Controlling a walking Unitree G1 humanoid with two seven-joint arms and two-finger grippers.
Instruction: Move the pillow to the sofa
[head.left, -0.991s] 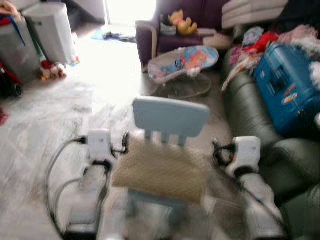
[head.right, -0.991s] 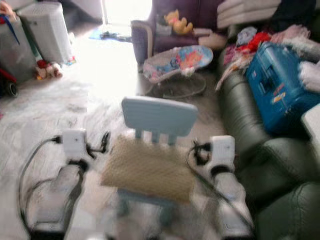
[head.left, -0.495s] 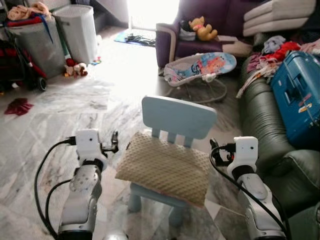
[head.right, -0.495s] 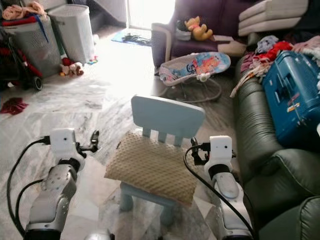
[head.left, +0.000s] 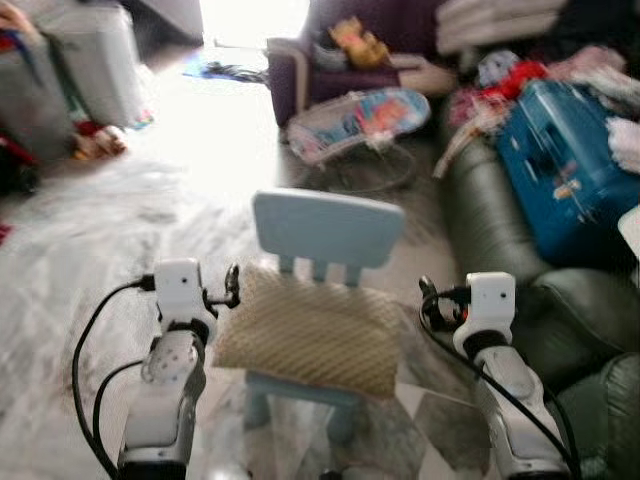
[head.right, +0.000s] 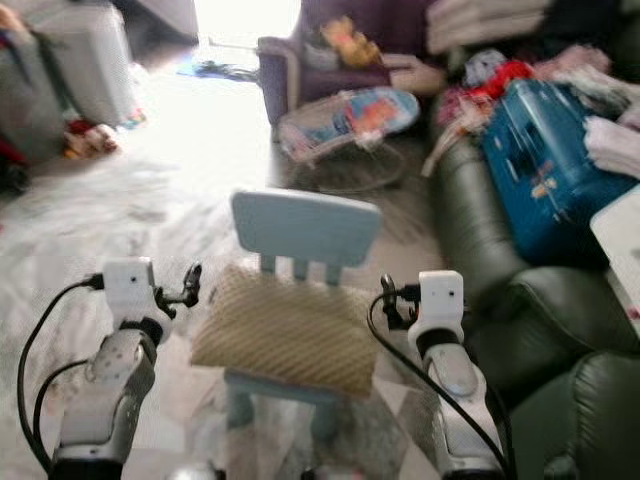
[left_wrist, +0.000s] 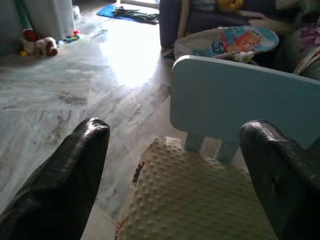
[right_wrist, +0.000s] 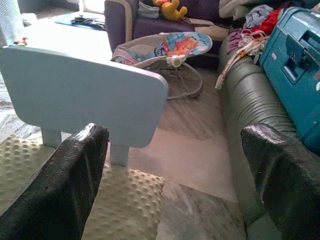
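Dimpled beige pillow (head.left: 310, 335): laid on pale blue child's chair (head.left: 325, 232), flanked by left gripper (left_wrist: 177, 165) and right gripper (right_wrist: 175, 170) (both spread, ungrasped). Risk: chair dragged along if clamped low.

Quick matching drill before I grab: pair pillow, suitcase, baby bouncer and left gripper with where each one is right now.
Things:
1. pillow
2. blue suitcase
3. baby bouncer
4. left gripper

Places:
A. on the floor beyond the chair
B. on the green sofa
C. on the chair's seat
D. open, beside the pillow's left edge

Pairs: 1-C, 2-B, 3-A, 4-D
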